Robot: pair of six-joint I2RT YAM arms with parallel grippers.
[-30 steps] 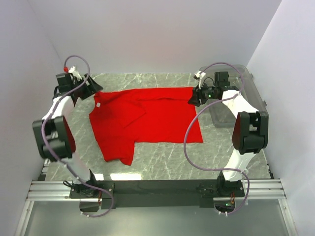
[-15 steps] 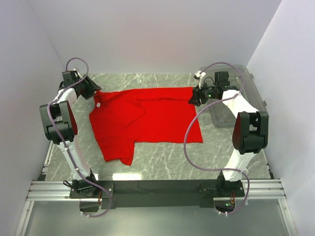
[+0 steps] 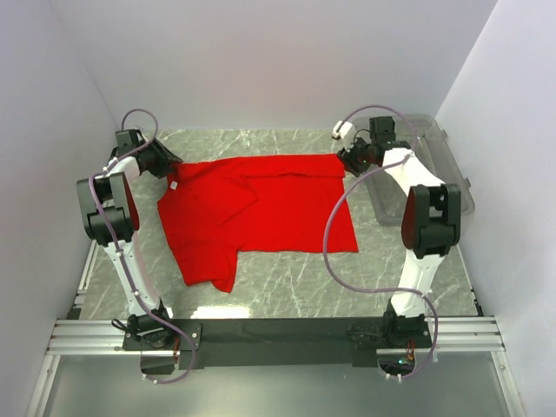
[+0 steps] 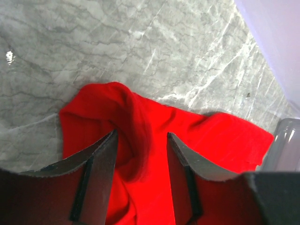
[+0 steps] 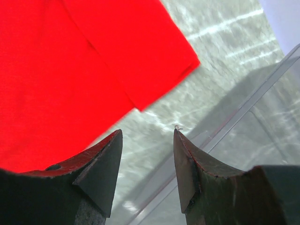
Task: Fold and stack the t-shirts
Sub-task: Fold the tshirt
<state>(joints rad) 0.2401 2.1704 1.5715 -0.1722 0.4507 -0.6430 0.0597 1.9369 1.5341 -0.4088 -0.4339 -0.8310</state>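
Observation:
The red t-shirt (image 3: 261,208) lies spread on the marble table, its near left part folded into a narrow flap. A small white label (image 3: 173,184) shows at its left edge. My left gripper (image 3: 167,165) is at the shirt's far left corner. In the left wrist view it (image 4: 141,136) is open, its fingers straddling a raised ridge of red cloth (image 4: 136,122). My right gripper (image 3: 349,160) is at the shirt's far right corner. In the right wrist view it (image 5: 147,132) is open and empty over bare marble, just beside the shirt's corner (image 5: 178,56).
A clear plastic bin (image 3: 434,169) stands at the far right, close to my right gripper; its rim shows in the right wrist view (image 5: 262,89) and in the left wrist view (image 4: 286,145). White walls enclose the table on three sides. Bare marble (image 3: 295,278) lies in front of the shirt.
My left arm has drawn its elbow in toward the back while its gripper stays at the shirt's corner. My right gripper has shifted a little toward the back. The shirt has not moved.

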